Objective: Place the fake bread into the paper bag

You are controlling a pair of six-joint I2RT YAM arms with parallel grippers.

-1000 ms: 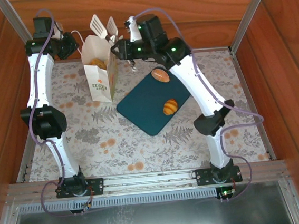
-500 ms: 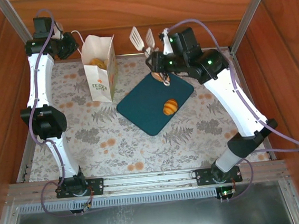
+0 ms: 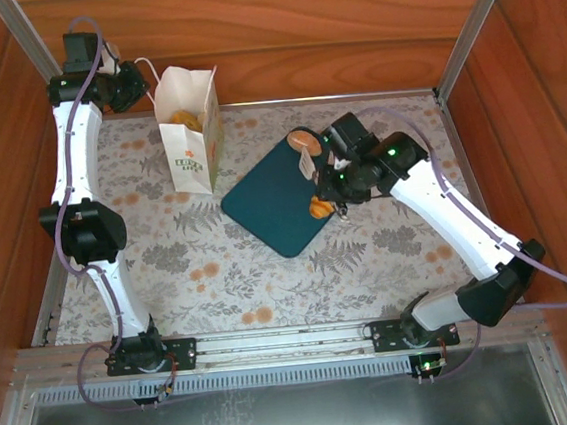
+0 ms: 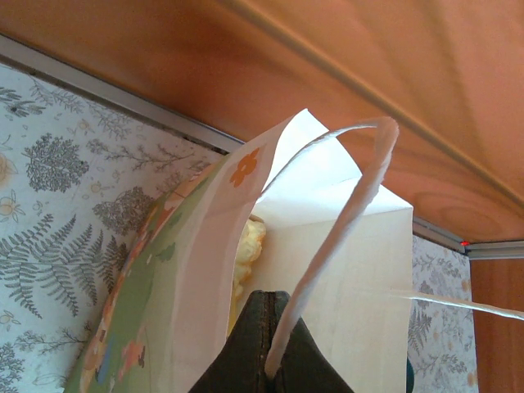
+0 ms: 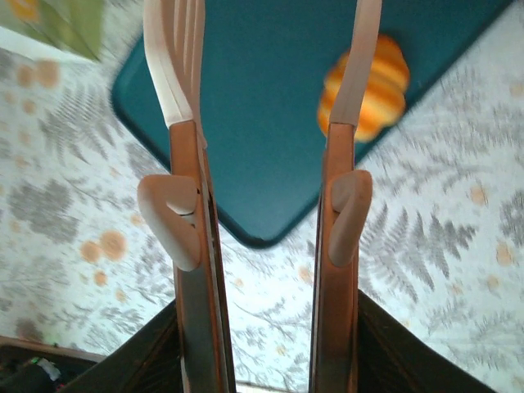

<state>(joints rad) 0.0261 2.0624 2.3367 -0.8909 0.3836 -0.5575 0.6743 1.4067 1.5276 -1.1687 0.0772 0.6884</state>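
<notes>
Golden fake bread (image 3: 186,119) is seen inside the upright paper bag (image 3: 192,146), whose cord handle (image 4: 327,246) is clamped by the left gripper (image 4: 270,344). A ridged roll (image 5: 372,86) and an oval loaf (image 3: 303,140) are held on the teal tray (image 3: 263,209); the tongs (image 5: 192,205) are grasped by the right gripper (image 3: 345,171) above the roll

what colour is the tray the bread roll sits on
The tray is plain dark teal, clearest in the right wrist view.

Golden-orange striped bread (image 5: 385,82), dark teal tray (image 5: 262,106), white paper bag (image 3: 190,156) with green lettering, grey-fern, orange-flower table cover (image 3: 219,269).
</notes>
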